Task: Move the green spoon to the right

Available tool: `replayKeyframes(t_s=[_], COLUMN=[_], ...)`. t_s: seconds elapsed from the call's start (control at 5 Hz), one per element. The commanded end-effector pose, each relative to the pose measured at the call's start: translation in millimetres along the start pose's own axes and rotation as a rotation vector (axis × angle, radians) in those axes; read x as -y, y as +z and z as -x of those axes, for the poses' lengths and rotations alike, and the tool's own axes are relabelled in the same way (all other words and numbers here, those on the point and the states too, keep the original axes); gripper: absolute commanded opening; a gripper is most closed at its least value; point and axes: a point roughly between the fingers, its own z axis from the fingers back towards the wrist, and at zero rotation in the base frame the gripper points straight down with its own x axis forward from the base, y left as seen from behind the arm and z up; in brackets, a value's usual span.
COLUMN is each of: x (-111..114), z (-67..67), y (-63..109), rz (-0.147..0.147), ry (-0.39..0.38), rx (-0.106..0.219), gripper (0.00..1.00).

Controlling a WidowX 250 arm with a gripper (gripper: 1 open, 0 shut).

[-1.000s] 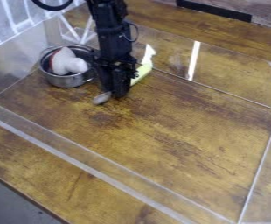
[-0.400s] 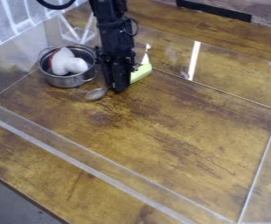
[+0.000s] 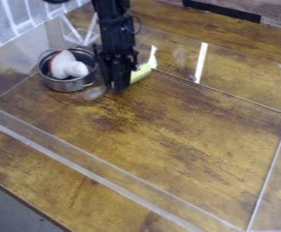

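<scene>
Near the back left of the wooden bench (image 3: 168, 136), just to the right of a steel bowl, is the green spoon (image 3: 143, 72), or what you can see of it anyway. Its yellow-green handle pokes out on the right side of the dark fingers (image 3: 116, 83) and slants toward the back, and the metal scoop is a pale blurry patch on the left of them, down by the bowl. The fingers are right down at the spoon and cover its middle. Can't tell if they're wide or narrow, or if they've actually got hold of it, it's all dark and kinda smeary there. The black arm (image 3: 111, 23) comes in from the back edge. The steel bowl (image 3: 71, 84) is just beside the fingers, with a white thing (image 3: 68, 66) in it that has a reddish patch on its left side.
</scene>
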Motion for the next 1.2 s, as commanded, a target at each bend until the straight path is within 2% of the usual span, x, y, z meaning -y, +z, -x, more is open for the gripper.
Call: replayKeyframes(t_s=[0.0, 0.2, 0.8, 1.0], x=[14.4, 10.4, 22.0, 24.5], z=[-4.4, -2.1, -13.3, -10.3], y=[52.8, 55.1, 33.6, 35.9], rz=[-0.062, -0.069, -0.073, -0.074], ry=[0.010, 0.046, 0.028, 0.023], rx=[0.104, 0.112, 0.110, 0.111], gripper=[0.00, 0.00, 0.00, 0.00])
